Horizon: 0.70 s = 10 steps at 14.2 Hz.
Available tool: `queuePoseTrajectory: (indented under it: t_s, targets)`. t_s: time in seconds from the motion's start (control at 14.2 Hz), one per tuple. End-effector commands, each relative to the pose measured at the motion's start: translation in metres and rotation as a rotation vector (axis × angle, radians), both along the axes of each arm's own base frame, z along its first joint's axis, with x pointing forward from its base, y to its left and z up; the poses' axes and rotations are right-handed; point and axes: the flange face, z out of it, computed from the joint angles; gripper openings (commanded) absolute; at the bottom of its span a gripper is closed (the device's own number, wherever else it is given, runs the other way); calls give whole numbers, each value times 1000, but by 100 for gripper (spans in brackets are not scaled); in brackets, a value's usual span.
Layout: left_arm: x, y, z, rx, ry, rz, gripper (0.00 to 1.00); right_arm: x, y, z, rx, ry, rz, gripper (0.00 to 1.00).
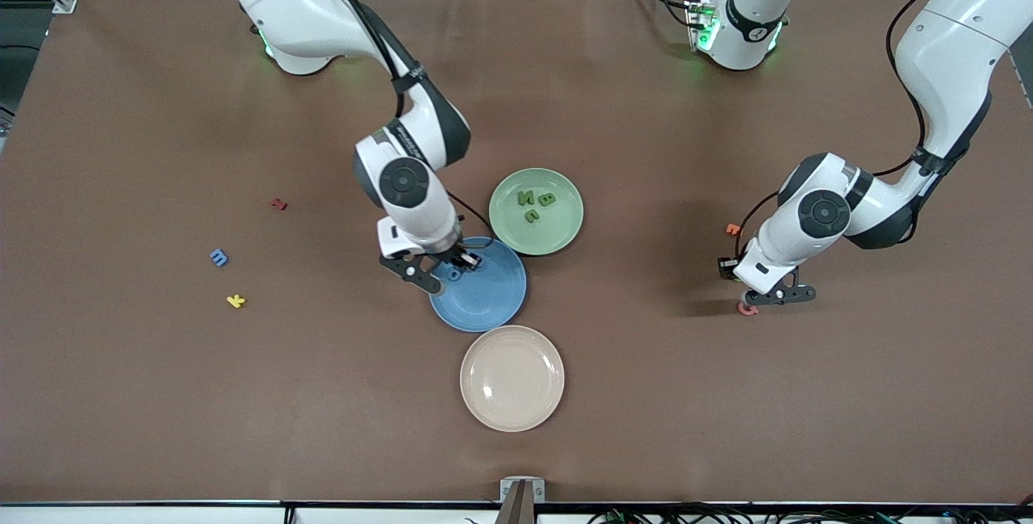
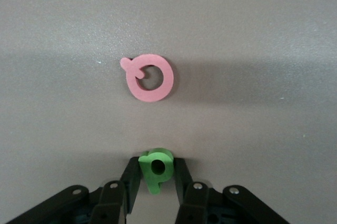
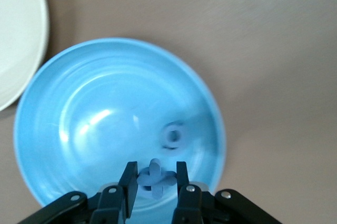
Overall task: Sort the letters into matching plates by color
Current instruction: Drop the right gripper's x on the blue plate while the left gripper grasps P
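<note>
My left gripper (image 2: 156, 162) is shut on a small green letter (image 2: 156, 172) down at the table, toward the left arm's end (image 1: 765, 296). The right gripper (image 3: 157, 169) is shut on a cross-shaped blue letter (image 3: 157, 177) low over the blue plate (image 3: 79, 129), at that plate's rim (image 1: 457, 265). A second blue letter (image 3: 174, 135) lies in that plate (image 1: 492, 298). The pale green plate (image 1: 565, 225) touches it and holds three green letters (image 1: 536, 204). Another blue letter (image 1: 219, 257) lies on the table toward the right arm's end.
A pink letter (image 2: 150, 78) (image 1: 747, 309) lies on the table beside the left gripper, and an orange one (image 1: 733, 228) a little farther from the front camera. A cream plate (image 1: 512, 379) sits nearer the camera than the blue plate. A yellow letter (image 1: 236, 300) and a red one (image 1: 279, 203) lie near the loose blue letter.
</note>
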Motion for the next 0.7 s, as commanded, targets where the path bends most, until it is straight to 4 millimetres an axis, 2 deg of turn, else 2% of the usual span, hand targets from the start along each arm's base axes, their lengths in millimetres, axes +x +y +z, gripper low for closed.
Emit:
queuePoseTrajectory:
  t_s: [0.0, 0.07, 0.14, 0.21, 0.28, 0.35, 0.49, 0.63]
  targets:
    - [3, 4, -2, 7, -15, -12, 35, 22, 31, -2, -2, 7, -71, 0]
    - [4, 3, -1, 7, -18, -12, 35, 24, 36, -5, -1, 6, -78, 1]
    - [5, 1, -1, 6, -19, -14, 38, 24, 37, -5, 2, 5, -79, 14]
    - [6, 1, -2, 3, -20, -11, 38, 25, 35, -5, 3, 5, -86, 60]
    - [8, 1, -1, 2, -22, -10, 38, 25, 35, -6, 2, 7, -102, 100]
    - [10, 1, 1, 2, -27, -10, 39, 24, 36, -5, 0, 5, -99, 100]
    - [10, 1, 0, 1, -27, -9, 39, 31, 26, 1, -3, 5, -106, 100]
    - [10, 0, -1, -1, -24, -6, 30, 32, 16, 1, -29, 32, -91, 100]
